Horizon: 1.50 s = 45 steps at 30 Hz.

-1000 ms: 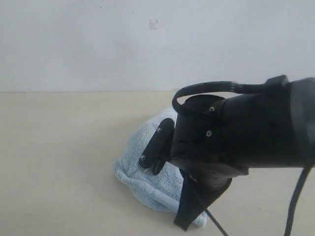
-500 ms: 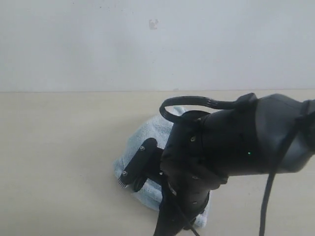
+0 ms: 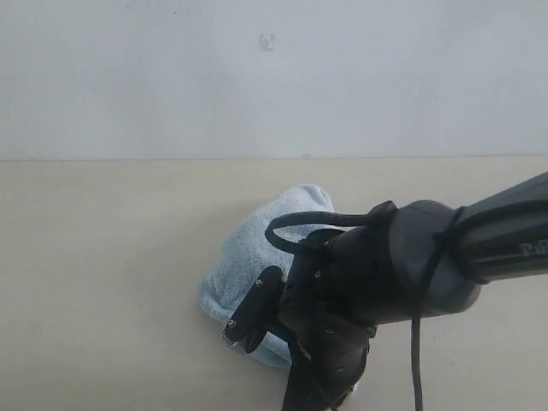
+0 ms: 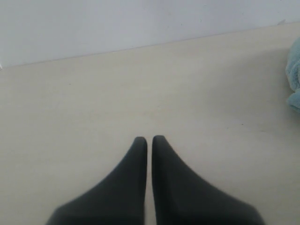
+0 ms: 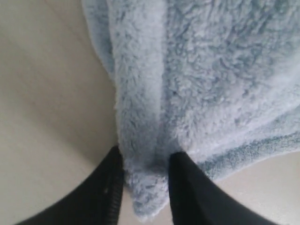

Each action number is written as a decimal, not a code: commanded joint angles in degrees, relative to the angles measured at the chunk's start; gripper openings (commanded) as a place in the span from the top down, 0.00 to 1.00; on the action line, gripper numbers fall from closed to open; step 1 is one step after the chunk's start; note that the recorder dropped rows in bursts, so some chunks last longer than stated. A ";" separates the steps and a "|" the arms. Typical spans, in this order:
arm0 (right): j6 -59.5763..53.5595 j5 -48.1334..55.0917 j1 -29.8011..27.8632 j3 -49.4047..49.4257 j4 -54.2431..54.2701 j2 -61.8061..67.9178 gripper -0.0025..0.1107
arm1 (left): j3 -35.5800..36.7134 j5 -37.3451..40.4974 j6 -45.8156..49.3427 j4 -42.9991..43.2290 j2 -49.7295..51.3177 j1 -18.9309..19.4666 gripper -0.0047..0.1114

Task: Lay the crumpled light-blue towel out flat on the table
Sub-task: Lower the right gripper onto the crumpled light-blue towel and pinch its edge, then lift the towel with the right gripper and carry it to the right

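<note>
The crumpled light-blue towel (image 3: 257,244) lies bunched in a heap on the beige table (image 3: 103,257), near the middle. My right gripper (image 3: 241,341) is down at the heap's near right corner. In the right wrist view a thick fold of the towel (image 5: 211,84) fills the gap between the right gripper's (image 5: 145,159) two black fingers, which press on it from both sides. My left gripper (image 4: 149,139) is shut and empty, hovering over bare table (image 4: 93,93). A bit of the towel (image 4: 294,75) shows at the edge of the left wrist view, well away from the left gripper.
A grey-white wall (image 3: 274,77) rises behind the table's far edge. The right arm's black body (image 3: 385,274) and its cable hide the towel's right side. Bare table surface stretches to the left and right of the heap.
The right arm has come down and swung toward the towel's near right corner. Its jaws opened and then closed in on a fold of the towel. The left gripper has not moved.
</note>
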 commanded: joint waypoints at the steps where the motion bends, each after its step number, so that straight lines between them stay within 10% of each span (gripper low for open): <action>1: 0.55 0.36 -0.46 -0.02 -0.60 0.08 0.97 | 0.18 -0.16 -0.47 -0.50 -0.12 0.11 0.93; 11: -4.39 9.96 6.73 -5.72 0.03 -20.59 0.98 | 0.18 -0.16 -0.47 -0.50 -0.12 0.11 0.93; 18: -10.53 -3.06 14.58 -5.72 -9.30 -47.51 0.98 | 0.18 -0.16 -0.47 -0.50 -0.12 0.11 0.93; 25: 17.17 14.89 0.28 -0.74 -36.59 -55.01 0.98 | 0.18 -0.16 -0.47 -0.50 -0.12 0.11 0.93; 35: 34.76 -15.69 -19.86 17.01 -39.80 -47.80 0.98 | 0.18 -0.16 -0.47 -0.50 -0.12 0.11 0.93; 45: 41.30 -12.35 -25.82 17.01 -38.14 -33.77 0.86 | 0.18 -0.16 -0.47 -0.50 -0.12 0.11 0.93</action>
